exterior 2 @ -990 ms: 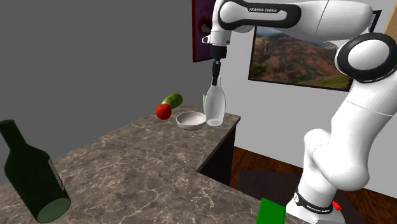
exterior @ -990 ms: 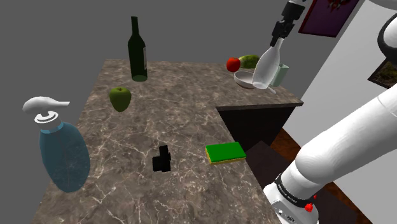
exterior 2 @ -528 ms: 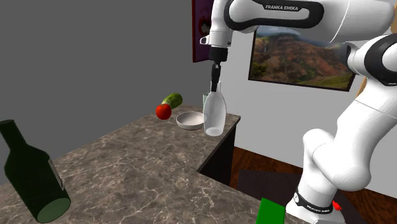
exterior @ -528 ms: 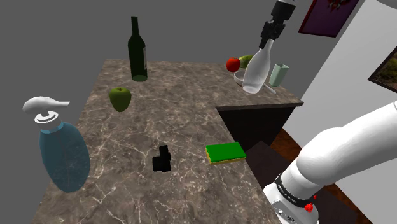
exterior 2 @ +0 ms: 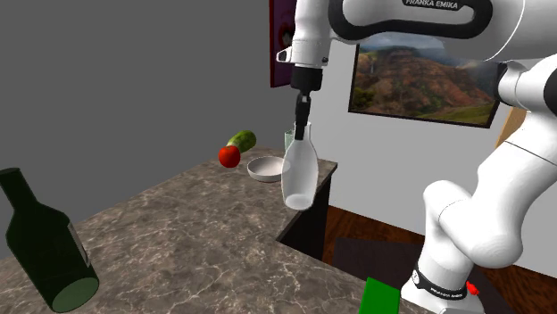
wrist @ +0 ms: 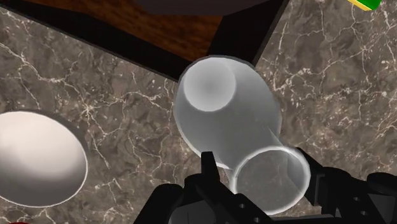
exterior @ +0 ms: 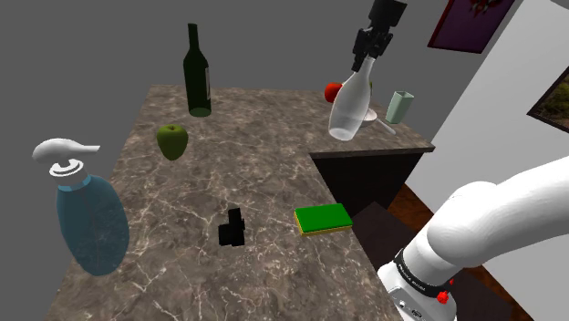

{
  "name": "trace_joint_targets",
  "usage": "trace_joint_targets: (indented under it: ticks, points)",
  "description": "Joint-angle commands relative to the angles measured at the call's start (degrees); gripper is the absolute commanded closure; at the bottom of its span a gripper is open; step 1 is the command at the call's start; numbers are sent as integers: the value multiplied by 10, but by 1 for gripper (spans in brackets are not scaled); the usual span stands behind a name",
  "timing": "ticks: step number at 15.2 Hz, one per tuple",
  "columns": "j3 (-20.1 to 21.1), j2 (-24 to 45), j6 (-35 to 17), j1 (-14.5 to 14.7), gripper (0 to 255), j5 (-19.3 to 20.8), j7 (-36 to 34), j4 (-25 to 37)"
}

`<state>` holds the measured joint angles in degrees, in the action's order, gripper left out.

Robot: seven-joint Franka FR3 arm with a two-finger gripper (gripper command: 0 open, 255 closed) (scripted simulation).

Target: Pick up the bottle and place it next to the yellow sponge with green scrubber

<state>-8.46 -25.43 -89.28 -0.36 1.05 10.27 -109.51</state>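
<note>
The pincer (exterior: 364, 57) is pinching the neck of the pale, see-through bottle (exterior: 347, 107), which hangs straight below it with its base clear of the marbled table (exterior: 255, 173) — so the lift looks done and the carry is the step in hand. In the second exterior view the pincer (exterior 2: 303, 126) grips just under the bottle's mouth and the body of the bottle (exterior 2: 299, 174) dangles beneath, a little off plumb. Along the pincer (wrist: 254, 175) in the wrist view, the bottle (wrist: 222, 108) runs down and away from the fingers, its base hovering over the corner where the table's edge meets the dark cut-out; a white bowl (wrist: 38, 159) sits on the table off to one side of the pincer. The sponge (exterior: 324, 218), green on top with a yellow rim, lies well apart from the pincer, far lower and nearer the arm's stand. The next move, as I judge it, calls for travelling across to the sponge, descending until the base sits flat on the table just beside it — not on it — and only then spreading the fingers; held by the neck alone, the bottle may swing, so a slow approach seems wise.
</note>
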Motion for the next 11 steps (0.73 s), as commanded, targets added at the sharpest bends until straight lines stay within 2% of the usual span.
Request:
trace_joint_targets:
  ticks: [1,8,11]
  points:
    - [22,-9,-2,8,255,-6,-30,-10]
    - [98,-13,-5,37,255,-31,-130,-15]
    - [104,-17,-21,39,255,-33,-137,-35]
